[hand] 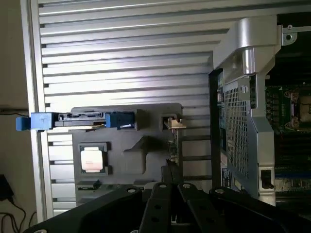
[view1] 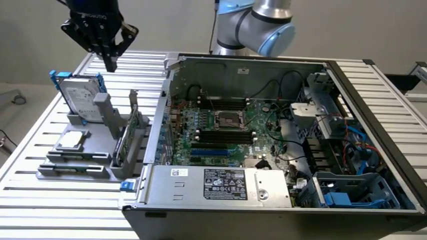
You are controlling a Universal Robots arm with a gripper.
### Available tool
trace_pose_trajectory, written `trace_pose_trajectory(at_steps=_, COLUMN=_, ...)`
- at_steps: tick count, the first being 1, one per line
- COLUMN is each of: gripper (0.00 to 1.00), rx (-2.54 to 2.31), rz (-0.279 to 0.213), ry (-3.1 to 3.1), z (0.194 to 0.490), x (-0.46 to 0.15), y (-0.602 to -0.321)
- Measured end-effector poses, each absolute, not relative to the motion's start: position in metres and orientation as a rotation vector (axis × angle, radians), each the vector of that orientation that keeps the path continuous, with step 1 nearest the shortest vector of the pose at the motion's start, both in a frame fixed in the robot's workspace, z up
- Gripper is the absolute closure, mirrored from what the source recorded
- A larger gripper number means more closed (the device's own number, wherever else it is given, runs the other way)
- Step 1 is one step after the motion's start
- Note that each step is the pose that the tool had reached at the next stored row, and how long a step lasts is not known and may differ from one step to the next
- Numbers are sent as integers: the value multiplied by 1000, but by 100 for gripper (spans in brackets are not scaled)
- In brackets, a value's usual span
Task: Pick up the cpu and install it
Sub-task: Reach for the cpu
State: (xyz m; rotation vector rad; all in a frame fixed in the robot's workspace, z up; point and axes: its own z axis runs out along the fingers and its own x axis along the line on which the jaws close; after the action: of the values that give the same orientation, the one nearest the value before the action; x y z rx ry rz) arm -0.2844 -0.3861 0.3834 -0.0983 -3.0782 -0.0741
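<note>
**Gripper.** The gripper (view1: 110,64) is clenched, its fingers pressed together to a point with nothing between them. It hangs in the air, clear of every item below. In the wrist view the gripper (hand: 168,171) points down over the grey holder (hand: 131,160).

**Nearest item.** A hard drive (view1: 81,97) with blue brackets stands on edge in the holder (view1: 110,165), below the gripper and apart from it. The wrist view shows the hard drive (hand: 77,121) edge-on.

**Task item.** The cpu (view1: 72,141) lies flat in a square recess of the holder, silver top facing up. It sits past the hard drive, lower than the gripper and well apart from it. Nothing touches it. In the wrist view the cpu (hand: 92,158) is seen just beside the hard drive. It is not in the computer.

**Support.** The holder rests on the slatted tabletop (view1: 40,200).

**Farther off.** An open computer case (view1: 247,67) stands on the tabletop beside the holder. The motherboard (view1: 260,120) lies inside it, with a socket (view1: 230,120) near its middle, well apart from the gripper.
</note>
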Motion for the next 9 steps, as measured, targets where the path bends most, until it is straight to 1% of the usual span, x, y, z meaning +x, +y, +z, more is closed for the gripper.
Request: trace_pose_trajectory(at_steps=9, gripper=89, rx=-98, rz=-70, ry=-3078, z=369, x=-326, y=-385)
